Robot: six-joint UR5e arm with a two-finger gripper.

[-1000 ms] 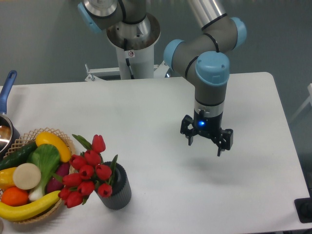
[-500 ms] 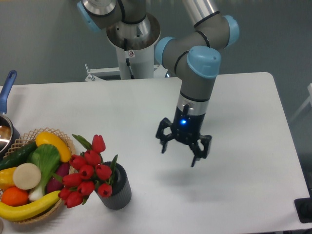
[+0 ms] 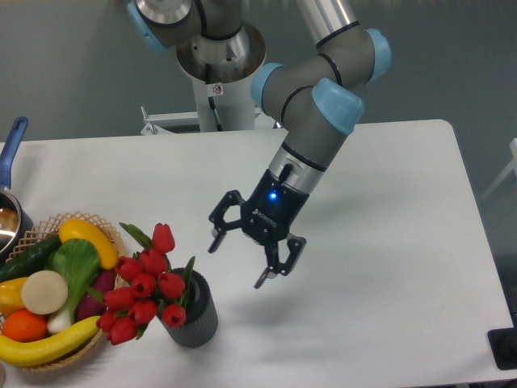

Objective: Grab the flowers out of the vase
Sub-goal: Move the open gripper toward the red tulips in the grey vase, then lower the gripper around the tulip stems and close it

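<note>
Gripper (image 3: 238,260) spread, empty; flowers (image 3: 145,284) look light, floppy, glossy; I'd pinch the bunched stems just above the vase (image 3: 196,314)

The arm tilts its gripper (image 3: 239,260), jaws spread wide.

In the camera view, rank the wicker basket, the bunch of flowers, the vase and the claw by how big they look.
1. Wicker basket, though the frame's left edge cuts it off.
2. Flowers and the open claw: they look alike, and the claw may sit nearer the camera, so no ranking.
3. Vase, smallest.
</note>
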